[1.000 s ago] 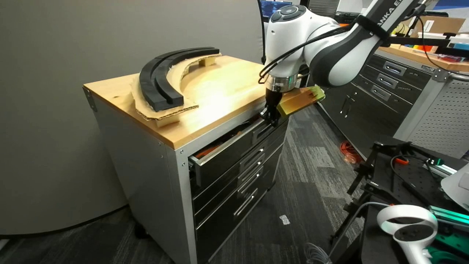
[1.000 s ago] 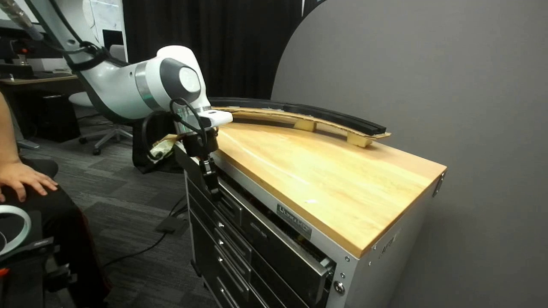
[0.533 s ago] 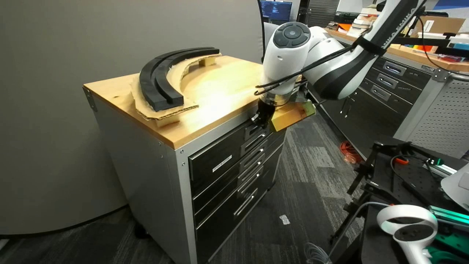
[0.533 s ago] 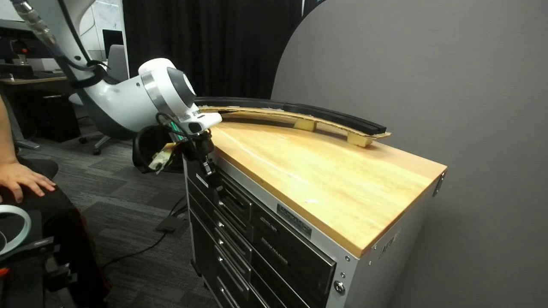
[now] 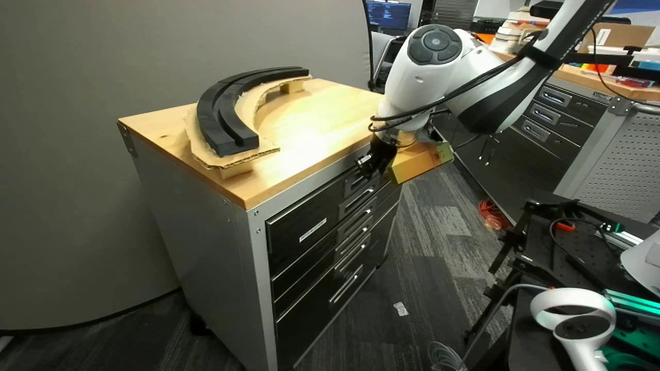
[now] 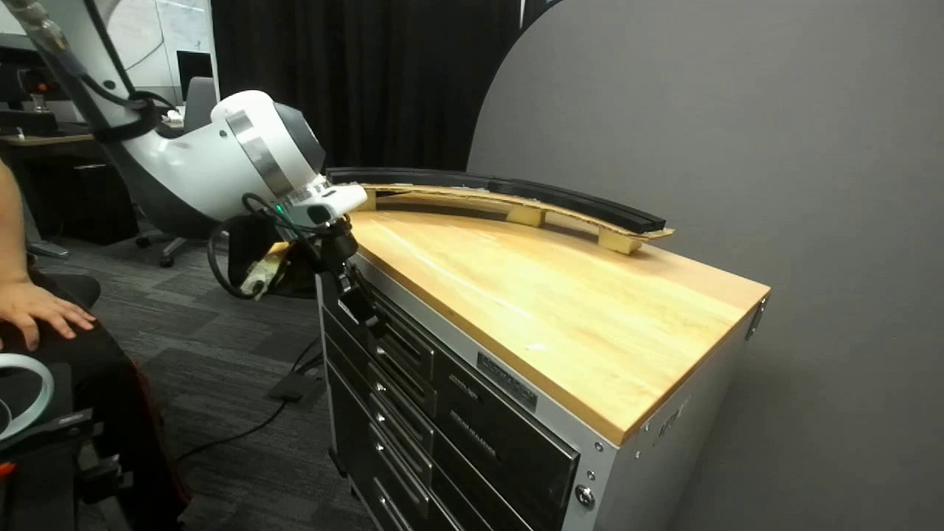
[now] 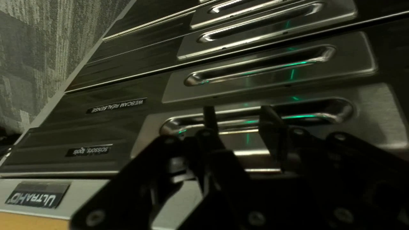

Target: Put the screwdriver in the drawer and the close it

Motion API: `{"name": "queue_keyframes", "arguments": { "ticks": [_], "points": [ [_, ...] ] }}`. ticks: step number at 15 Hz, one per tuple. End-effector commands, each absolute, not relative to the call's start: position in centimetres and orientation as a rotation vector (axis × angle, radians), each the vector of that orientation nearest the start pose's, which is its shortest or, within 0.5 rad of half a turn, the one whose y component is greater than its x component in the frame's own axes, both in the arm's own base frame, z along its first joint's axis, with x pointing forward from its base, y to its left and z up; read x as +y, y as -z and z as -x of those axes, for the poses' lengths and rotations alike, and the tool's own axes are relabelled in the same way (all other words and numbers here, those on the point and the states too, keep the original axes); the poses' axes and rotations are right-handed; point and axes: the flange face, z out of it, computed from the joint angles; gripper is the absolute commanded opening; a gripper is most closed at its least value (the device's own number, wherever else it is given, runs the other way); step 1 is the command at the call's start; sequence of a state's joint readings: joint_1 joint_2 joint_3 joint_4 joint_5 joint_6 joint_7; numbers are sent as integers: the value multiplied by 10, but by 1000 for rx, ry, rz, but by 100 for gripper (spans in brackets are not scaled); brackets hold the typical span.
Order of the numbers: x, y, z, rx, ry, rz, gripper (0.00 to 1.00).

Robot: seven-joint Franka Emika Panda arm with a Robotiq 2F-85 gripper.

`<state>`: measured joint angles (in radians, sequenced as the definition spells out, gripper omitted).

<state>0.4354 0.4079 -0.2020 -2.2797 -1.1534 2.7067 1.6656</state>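
Observation:
The drawer is the top one of the cabinet, with its dark front [image 5: 296, 229] flush with the frame; it shows shut in both exterior views [image 6: 509, 435]. The wrist view shows its labelled front [image 7: 121, 137] and silver bar handle [image 7: 303, 116]. My gripper [image 7: 238, 112] has its two black fingers apart with nothing between them, in front of that handle. In both exterior views the gripper [image 5: 365, 172] hangs tilted at the middle of the drawer front, close to the handle [image 6: 380, 323]; whether it touches is unclear. The screwdriver is out of view.
Deeper drawers with bar handles [image 5: 346, 286] lie below. The wooden cabinet top [image 6: 546, 310] overhangs the front and bears a curved black piece on cardboard [image 5: 221, 111]. An orange-yellow block [image 5: 420, 162] sits on my wrist. A person [image 6: 44, 302] sits nearby.
The drawer stood partly open one second ago and was shut by half a second ago. Since then my gripper has tilted and drawn back slightly from the front.

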Motion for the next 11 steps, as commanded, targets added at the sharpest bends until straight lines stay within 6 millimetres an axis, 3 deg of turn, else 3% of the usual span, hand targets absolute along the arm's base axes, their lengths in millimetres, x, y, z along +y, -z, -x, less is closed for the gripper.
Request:
{"name": "queue_keyframes", "arguments": {
  "ticks": [1, 4, 5, 8, 9, 11],
  "points": [
    [130, -223, -459, 450, 646, 3339, 72],
    [136, -235, -425, 276, 498, 3311, 96],
    [141, -236, -414, 224, 446, 3309, 99],
    [165, -232, -393, 95, 236, 3310, 100],
    [160, -225, -406, 178, 306, 3314, 100],
    [171, -224, -395, 121, 242, 3308, 100]
  ]
}}
